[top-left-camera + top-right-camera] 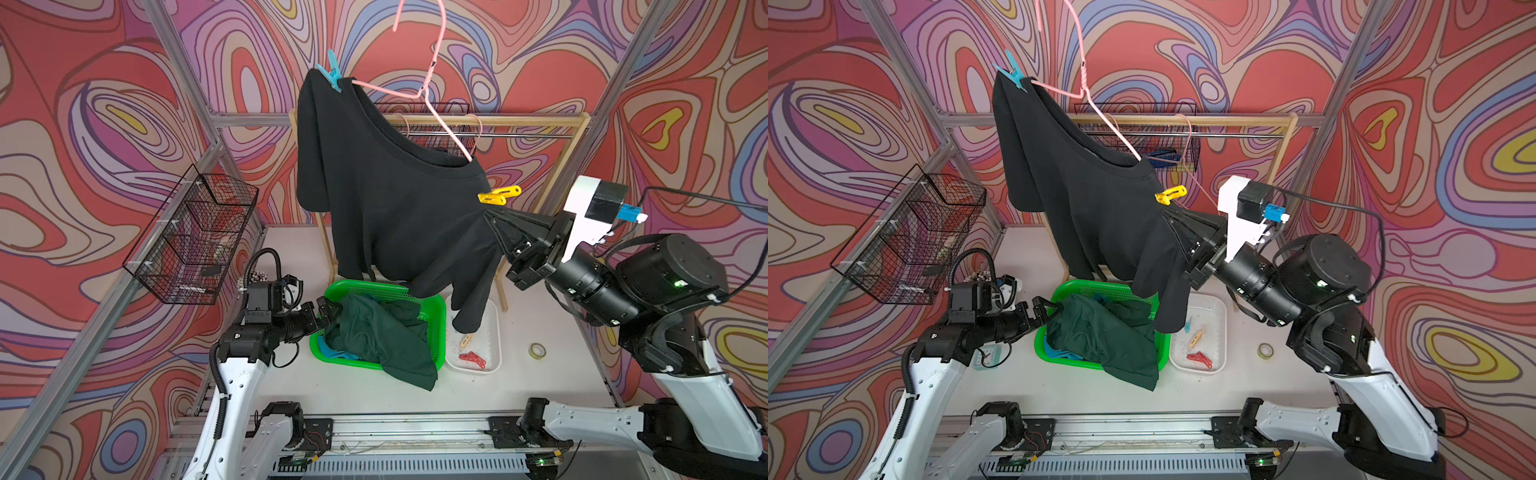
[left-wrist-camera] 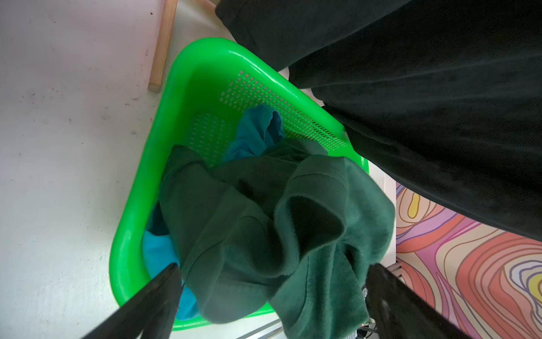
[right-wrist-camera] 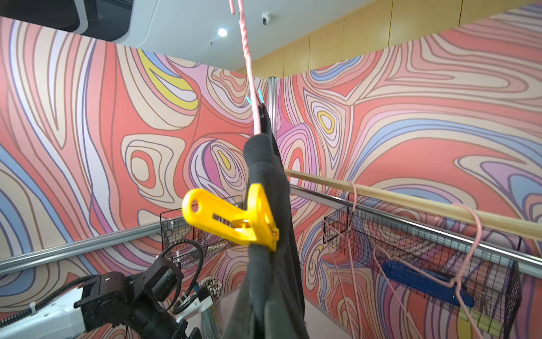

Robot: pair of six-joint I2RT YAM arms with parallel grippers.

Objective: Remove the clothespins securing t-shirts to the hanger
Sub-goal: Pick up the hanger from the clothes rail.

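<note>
Green t-shirt (image 1: 374, 332) and turquoise t-shirt (image 2: 258, 129) down in basket (image 1: 438, 316); loose clothespins (image 1: 471, 359) in tray (image 1: 494, 332). Black t-shirt (image 1: 386, 208) on hanger (image 1: 432, 75), pinned by light blue clothespin (image 1: 332, 72) and yellow clothespin (image 1: 498, 195): two left. Right gripper (image 1: 490, 214) pinches black cloth under yellow; left gripper (image 1: 330, 311) spread over basket

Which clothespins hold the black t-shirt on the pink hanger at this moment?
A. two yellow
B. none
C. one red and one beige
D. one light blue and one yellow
D: a light blue clothespin grips the black t-shirt at the raised end of the pink hanger, and a yellow clothespin grips it at the lower end.
</note>
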